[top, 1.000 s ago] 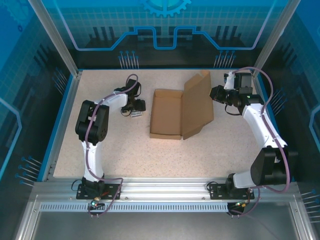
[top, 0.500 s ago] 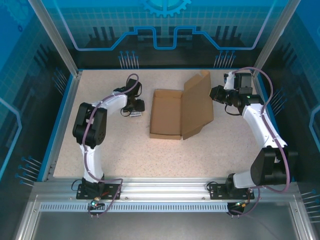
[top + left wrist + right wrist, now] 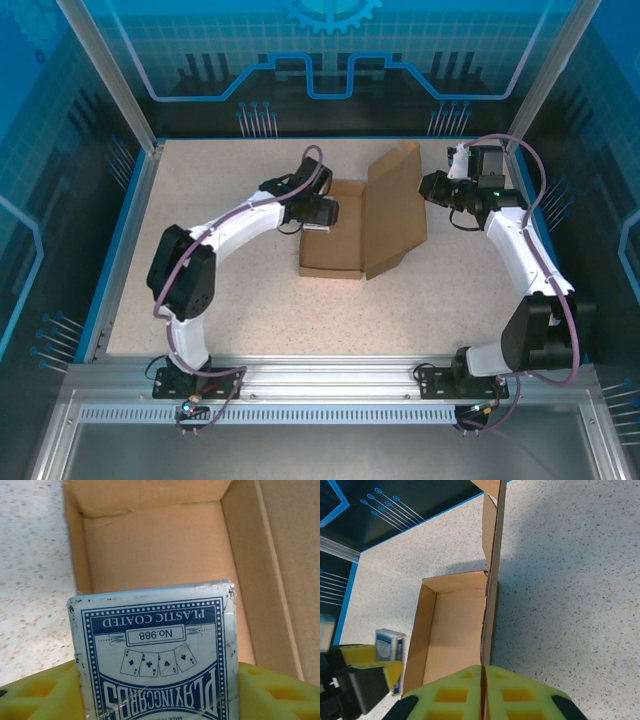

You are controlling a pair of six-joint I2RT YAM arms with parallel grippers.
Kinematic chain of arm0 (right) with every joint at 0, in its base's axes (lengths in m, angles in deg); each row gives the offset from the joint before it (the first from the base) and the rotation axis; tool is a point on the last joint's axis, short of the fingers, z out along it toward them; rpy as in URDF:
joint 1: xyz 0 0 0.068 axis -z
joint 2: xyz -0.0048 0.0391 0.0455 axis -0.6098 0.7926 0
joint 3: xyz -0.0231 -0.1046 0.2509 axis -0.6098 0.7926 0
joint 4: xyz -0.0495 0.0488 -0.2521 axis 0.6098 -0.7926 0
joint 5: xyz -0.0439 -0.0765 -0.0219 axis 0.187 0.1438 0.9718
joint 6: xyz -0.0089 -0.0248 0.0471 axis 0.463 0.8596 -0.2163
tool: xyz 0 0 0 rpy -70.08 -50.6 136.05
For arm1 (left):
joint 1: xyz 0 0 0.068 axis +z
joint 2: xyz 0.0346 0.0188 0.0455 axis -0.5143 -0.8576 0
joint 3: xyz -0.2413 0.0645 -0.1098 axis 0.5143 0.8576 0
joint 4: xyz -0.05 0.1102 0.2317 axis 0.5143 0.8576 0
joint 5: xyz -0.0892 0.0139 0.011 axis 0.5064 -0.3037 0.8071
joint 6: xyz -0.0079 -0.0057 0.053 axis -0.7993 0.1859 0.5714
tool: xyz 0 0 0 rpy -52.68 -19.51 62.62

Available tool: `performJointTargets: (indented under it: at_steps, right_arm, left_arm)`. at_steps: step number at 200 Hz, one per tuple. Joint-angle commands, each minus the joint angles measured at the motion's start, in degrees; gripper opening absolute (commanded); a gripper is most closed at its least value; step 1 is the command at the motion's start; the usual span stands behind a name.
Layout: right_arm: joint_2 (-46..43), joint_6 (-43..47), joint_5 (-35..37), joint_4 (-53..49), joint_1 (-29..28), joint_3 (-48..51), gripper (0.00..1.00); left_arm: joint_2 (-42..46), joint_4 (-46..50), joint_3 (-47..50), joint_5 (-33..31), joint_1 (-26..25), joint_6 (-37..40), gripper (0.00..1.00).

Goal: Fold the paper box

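— How is the paper box [image 3: 335, 250] seen to lie?
— It is set near the middle of the table [image 3: 250, 290]; plain brown cardboard is shown; a shallow rectangular tray is formed, its low walls folded upright, its long sides running away from the arms.
— And the lid [image 3: 395, 205]?
— It is left open; it is raised along the tray's right long edge and tilted outward to the right; a small tab [image 3: 410, 150] is seen at its far corner.

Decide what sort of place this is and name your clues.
Probably a robot lab's test cell: a left arm and right arm bolted to an aluminium rail, a speckled table walled by blue circuit-print panels, a paper box between them.
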Motion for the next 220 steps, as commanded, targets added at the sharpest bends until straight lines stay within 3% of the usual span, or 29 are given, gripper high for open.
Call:
performJointTargets:
  at_steps: [1, 106, 169, 220]
  right_arm:
    - [-0.80, 0.78, -1.05, 0.06, 0.03, 0.22, 0.10]
    - [-0.23, 0.93, -1.73, 0.22, -0.26, -0.40, 0.10]
    - [-0.57, 1.17, -1.25, 0.12, -0.30, -0.14, 0.10]
    - [-0.24, 2.48, -0.12, -1.03, -0.57, -1.58, 0.10]
  left_arm:
    - [-4.28, 2.91, -4.40, -0.57, -1.16, -0.55, 0.62]
    - [-17.02, 6.75, -13.67, -0.98, -1.71, 0.71, 0.66]
    - [-15.94, 7.13, -14.28, -0.56, -1.78, 1.25, 0.77]
    - [-12.00, 6.90, -13.19, 0.59, -1.63, 1.57, 0.81]
